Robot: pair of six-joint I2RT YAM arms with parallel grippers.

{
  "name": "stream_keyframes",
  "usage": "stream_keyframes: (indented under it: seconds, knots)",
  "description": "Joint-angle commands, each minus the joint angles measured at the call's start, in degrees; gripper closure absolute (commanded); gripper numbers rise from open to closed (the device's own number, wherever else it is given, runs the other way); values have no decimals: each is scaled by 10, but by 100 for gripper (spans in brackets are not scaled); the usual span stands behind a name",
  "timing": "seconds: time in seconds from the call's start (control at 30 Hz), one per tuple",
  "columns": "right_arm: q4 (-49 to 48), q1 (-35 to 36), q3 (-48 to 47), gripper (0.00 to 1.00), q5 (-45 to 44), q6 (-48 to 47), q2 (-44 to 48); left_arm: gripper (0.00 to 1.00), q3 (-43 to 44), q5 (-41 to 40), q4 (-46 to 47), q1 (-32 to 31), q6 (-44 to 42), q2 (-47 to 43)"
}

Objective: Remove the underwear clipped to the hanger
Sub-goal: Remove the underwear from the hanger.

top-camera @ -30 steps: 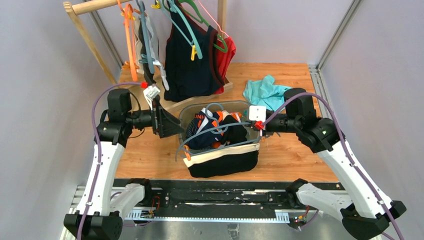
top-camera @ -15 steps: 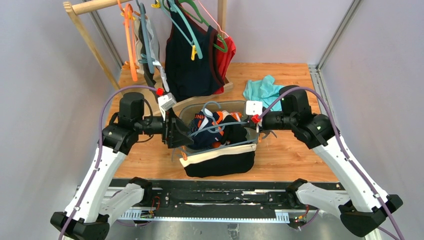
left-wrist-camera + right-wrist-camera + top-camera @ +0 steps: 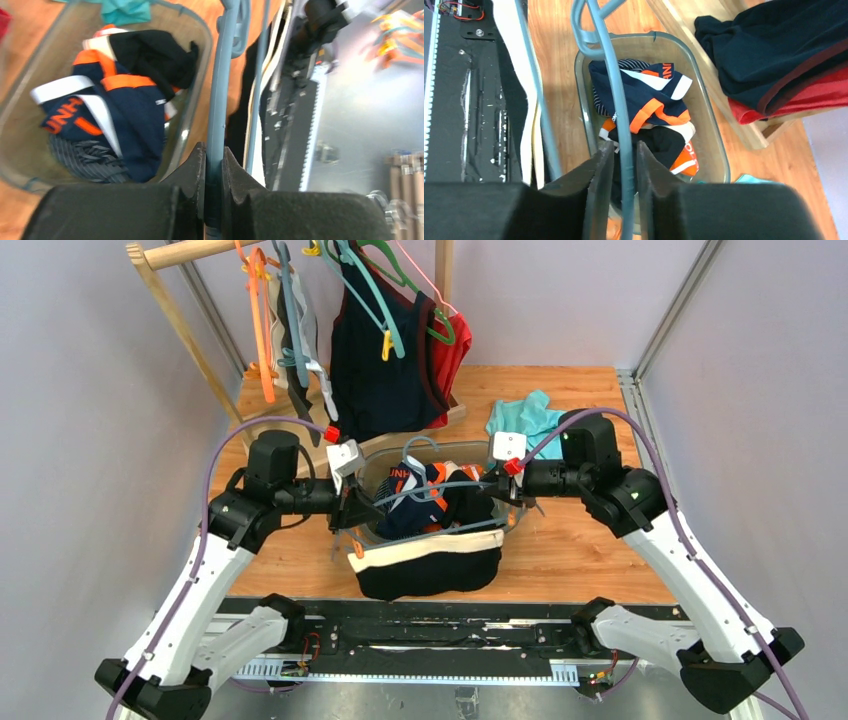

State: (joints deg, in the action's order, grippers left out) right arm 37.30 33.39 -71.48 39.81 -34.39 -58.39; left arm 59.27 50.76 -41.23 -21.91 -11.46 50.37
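Observation:
A grey-blue hanger lies across a clear bin, over the garments in it. Dark underwear with a beige waistband hangs from orange clips on the hanger's near bar, in front of the bin. My left gripper is shut on the hanger's left arm, which sits tight between both pads. The underwear hangs just to the right of it. My right gripper stands open around the hanger's right arm, with a small gap on each side. The beige waistband shows at the left.
The bin holds several navy, orange and black briefs. Behind it is a wooden rack with a navy tank top, a red garment and other hangers. A teal cloth lies at the back right.
My left gripper moved right to the bin and shut on the hanger's left arm. My right gripper, shut on the right arm before, has opened. Hanger and underwear shifted slightly left.

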Motion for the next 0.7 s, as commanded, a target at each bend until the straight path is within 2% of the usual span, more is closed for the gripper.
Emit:
stream_keyframes:
  seconds: [0.0,0.03,0.1,0.37,0.57,0.6,0.67]
  knots:
    - [-37,7,17,62,36,55,-1,100,24,-113,-22,-14,-116,-23]
    - [-33,7,16,52,38,65,-3,100,25,-131,-23,-18,-148,-27]
    - [-22,8,5,44,39,83,-10,100,28,-152,-25,-23,-187,-35]
    - [54,7,-62,41,62,121,-69,100,17,-157,-27,-45,-303,-64]
    - [69,8,-45,44,153,111,-93,100,22,-140,-26,-57,-316,-65]
    - [70,8,-42,47,166,112,-97,100,23,-137,-25,-59,-317,-65]
    - [70,7,-38,60,182,110,-103,100,23,-137,-27,-59,-317,-65]
